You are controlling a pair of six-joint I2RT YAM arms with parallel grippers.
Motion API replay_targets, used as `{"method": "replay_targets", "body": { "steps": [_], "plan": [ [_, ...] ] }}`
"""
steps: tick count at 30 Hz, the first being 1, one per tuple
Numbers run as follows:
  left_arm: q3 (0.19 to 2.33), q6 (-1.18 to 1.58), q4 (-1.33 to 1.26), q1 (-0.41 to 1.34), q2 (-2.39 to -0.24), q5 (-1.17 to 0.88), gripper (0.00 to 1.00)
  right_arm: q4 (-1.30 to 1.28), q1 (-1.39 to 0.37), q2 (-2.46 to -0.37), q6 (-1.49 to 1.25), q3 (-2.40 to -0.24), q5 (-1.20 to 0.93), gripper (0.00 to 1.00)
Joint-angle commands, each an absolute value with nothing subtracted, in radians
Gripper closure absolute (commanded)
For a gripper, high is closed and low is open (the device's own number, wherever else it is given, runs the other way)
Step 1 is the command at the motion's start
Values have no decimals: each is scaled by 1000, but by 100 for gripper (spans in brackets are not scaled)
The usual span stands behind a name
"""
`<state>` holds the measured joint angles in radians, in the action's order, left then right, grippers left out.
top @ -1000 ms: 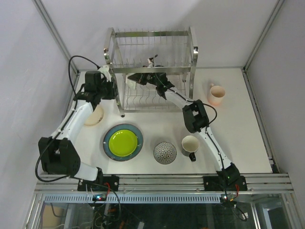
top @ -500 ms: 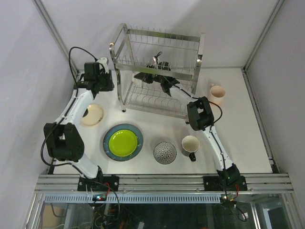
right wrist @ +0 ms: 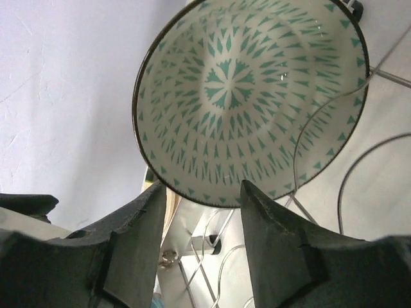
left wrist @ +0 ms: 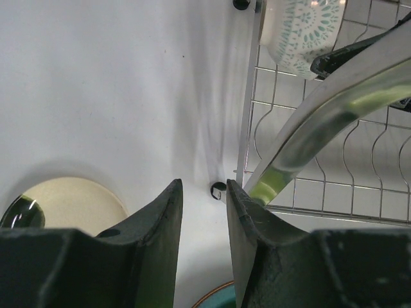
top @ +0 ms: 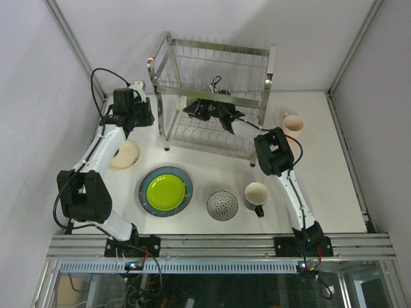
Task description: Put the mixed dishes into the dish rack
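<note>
Left claw [left wrist: 203, 186]: parted, empty, beside rack [top: 209, 96] post.
Waiting on table [top: 321, 167]: cream plate [top: 123, 155], lime plate [top: 166, 191] on blue plate [top: 144, 192], bowl [top: 222, 205], cream mug [top: 257, 194], pink mug [top: 293, 123].
Done: 1 saucer [right wrist: 250, 96] inside rack.
Right claw [right wrist: 202, 189]: released, facing saucer.

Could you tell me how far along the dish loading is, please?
Done: one teal-patterned dish stands in the rack. In hand: nothing; the right gripper is open at its rim. Left on the table: cream plate, green plate on blue plate, bowl, cream mug, pink mug.
</note>
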<state>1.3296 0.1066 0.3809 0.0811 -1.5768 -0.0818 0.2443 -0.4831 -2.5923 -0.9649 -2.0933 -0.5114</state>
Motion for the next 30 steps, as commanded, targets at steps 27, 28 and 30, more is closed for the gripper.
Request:
{"method": "replay_targets", "body": {
  "steps": [27, 28, 30],
  "plan": [
    [1109, 187, 374, 86, -1303, -20, 60, 550, -524, -2335, -1118, -1846, -644, 53],
    [1095, 197, 378, 85, -1287, -16, 60, 558, -532, -2312, -1117, -1816, -650, 53],
    [1073, 213, 388, 85, -1253, -1, 59, 577, -549, -2274, -1117, -1754, -657, 53]
  ]
}}
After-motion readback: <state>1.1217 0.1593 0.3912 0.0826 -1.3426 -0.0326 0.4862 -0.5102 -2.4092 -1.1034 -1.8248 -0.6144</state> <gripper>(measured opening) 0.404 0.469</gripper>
